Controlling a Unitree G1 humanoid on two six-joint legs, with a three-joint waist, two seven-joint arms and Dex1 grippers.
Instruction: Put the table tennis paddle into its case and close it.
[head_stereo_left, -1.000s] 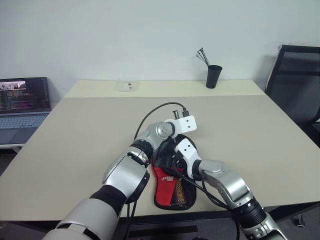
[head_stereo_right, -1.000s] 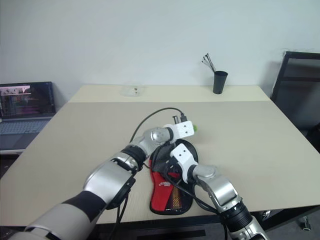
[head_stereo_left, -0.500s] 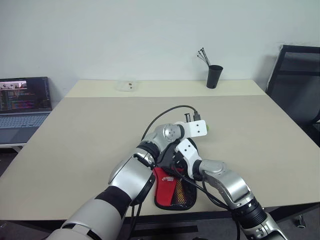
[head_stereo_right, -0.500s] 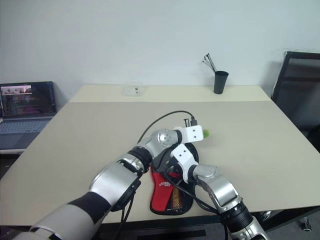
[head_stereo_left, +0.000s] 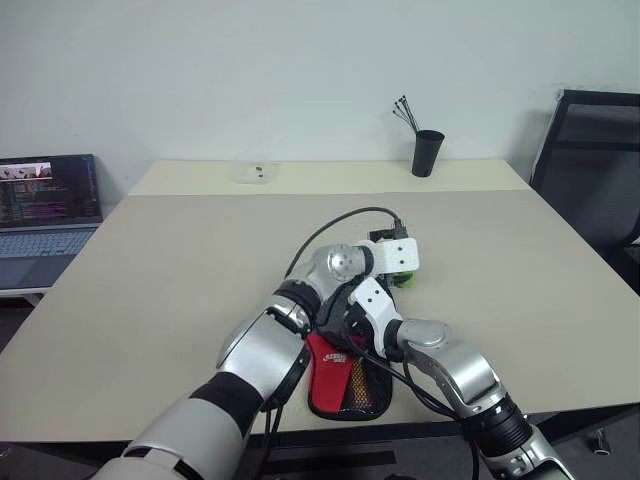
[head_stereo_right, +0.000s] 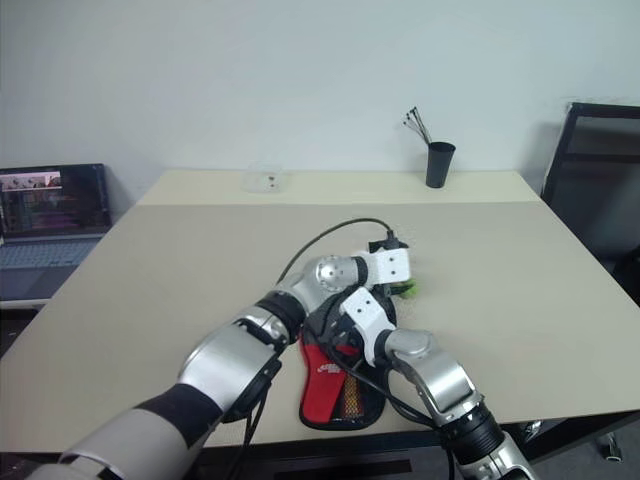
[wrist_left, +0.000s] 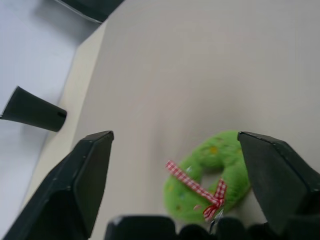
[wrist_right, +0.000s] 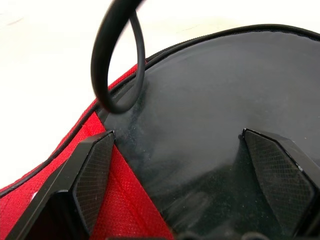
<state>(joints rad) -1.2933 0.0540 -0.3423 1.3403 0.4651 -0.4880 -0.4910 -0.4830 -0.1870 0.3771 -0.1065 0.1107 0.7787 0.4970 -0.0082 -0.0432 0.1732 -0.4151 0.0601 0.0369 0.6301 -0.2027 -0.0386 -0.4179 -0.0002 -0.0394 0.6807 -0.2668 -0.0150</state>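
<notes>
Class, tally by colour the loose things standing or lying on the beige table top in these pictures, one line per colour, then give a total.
Black: 1, the black cup
Red and black: 1, the case
Green: 1, the green plush ring
Clear: 1, the clear plastic container
Total: 4

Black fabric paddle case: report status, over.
Left gripper open above green plush ring with red checked ribbon. Right gripper open over the black-and-red fabric paddle case. Black cable loops across the case.
</notes>
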